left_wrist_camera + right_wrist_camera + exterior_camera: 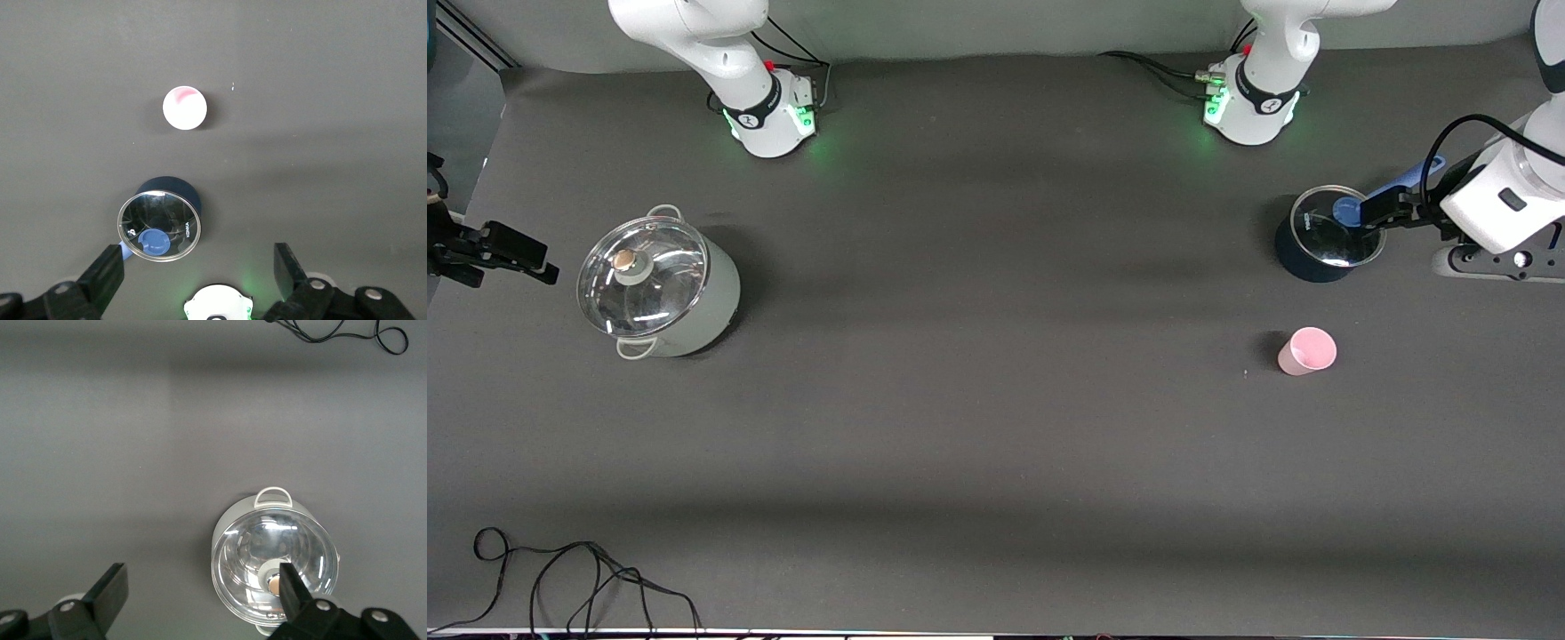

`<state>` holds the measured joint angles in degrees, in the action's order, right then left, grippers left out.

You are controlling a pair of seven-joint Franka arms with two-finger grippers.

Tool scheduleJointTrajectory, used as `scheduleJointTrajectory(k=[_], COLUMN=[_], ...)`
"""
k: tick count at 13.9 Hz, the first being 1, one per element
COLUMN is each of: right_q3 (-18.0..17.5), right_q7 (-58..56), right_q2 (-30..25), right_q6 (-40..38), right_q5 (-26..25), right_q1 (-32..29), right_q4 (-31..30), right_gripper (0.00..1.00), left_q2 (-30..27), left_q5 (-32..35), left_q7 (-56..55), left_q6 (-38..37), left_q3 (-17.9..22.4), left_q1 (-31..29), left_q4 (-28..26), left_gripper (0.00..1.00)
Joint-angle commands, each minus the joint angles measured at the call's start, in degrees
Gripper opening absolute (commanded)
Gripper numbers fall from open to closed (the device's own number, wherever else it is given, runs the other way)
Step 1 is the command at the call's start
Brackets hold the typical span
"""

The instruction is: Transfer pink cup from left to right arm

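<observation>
Pink cup upright, untouched; dark pot near; white pot well apart

1. A dark grey cloth covers the table, with soft bands of light and shadow across it.
2. A pale wall runs along the top edge.
3. A thin black cable lies coiled at one corner.
</observation>
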<state>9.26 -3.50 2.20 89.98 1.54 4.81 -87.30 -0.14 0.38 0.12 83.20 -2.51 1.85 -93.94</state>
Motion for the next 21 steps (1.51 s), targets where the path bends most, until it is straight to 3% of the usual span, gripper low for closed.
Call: scheduleJointTrajectory(k=[1, 14, 21], right_q3=[0.1, 0.1, 0.1], right_q7=[1.5, 1.1, 1.7], right_q2=[0.3, 1.3, 1.4], right_q6=[-0.7, 0.1, 0.1], right_q5=[-0.6, -0.4, -0.5], right_q1=[0.1, 0.0, 0.3], right_q4=[1.4, 2.4, 2.6], right_gripper=[1.00, 1.00, 1.00], left_q2=[0.1, 0.1, 0.8], left_q5=[-0.5, -0.5, -4.9], left_q7=[-0.3, 1.1, 33.9], left_q6=[-1.2, -1.2, -1.1], left_q3=[0.1, 0.1, 0.1], left_q1=[0.0, -0.6, -10.8], left_q4=[1.1, 1.1, 1.0], left_gripper=[1.00, 1.00, 1.00])
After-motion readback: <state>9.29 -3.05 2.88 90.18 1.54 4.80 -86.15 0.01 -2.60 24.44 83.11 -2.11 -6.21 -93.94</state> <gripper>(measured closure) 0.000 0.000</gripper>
